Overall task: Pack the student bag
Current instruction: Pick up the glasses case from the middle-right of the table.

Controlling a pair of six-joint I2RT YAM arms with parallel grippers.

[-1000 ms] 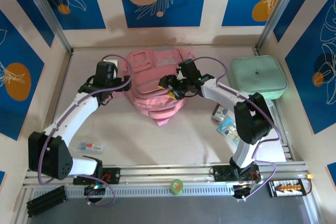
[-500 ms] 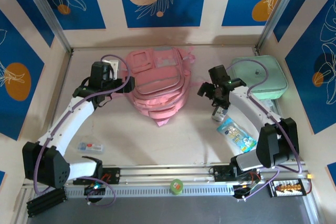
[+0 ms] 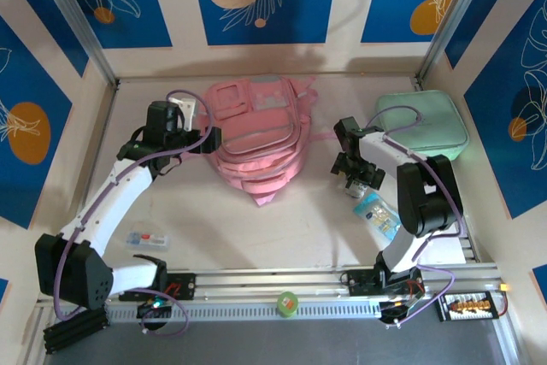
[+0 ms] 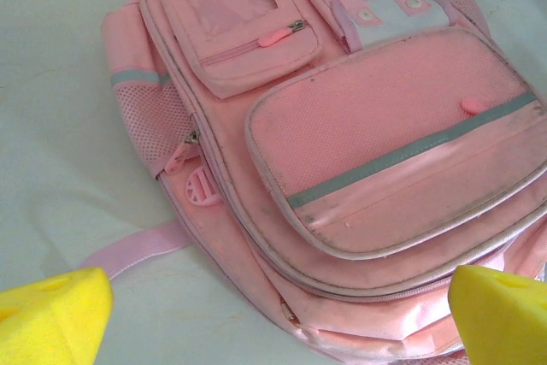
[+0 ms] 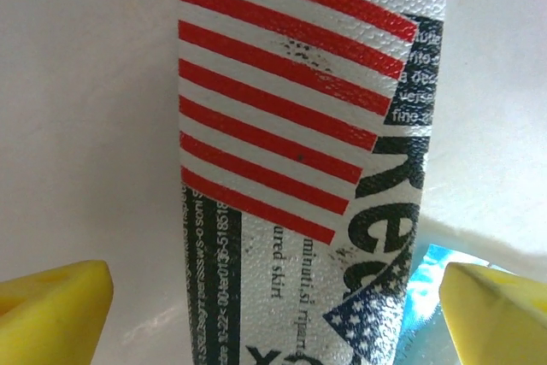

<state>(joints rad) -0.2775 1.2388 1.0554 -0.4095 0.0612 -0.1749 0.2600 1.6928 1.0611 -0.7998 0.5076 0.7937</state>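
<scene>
Pink student bag (image 3: pixel 256 130): lies flat at the back of the table, mid-way across, front pockets up. The zips look shut and its contents are hidden.
Change: right gripper (image 5: pixel 273 314) has left the bag and swung right; it now sits low over a red-striped pack (image 5: pixel 291 151).
Right jaws: wide, one pad either side of the pack, not touching it.
Left gripper (image 4: pixel 275 318): jaws wide and empty, hovering at the bag's left flank.
Reading: probably fetching the next item to pack.
Mint case (image 3: pixel 423 124): closed, far right, contents unseen.

One student bag (image 3: pixel 256 138) and one mint-green case (image 3: pixel 421 124).
</scene>
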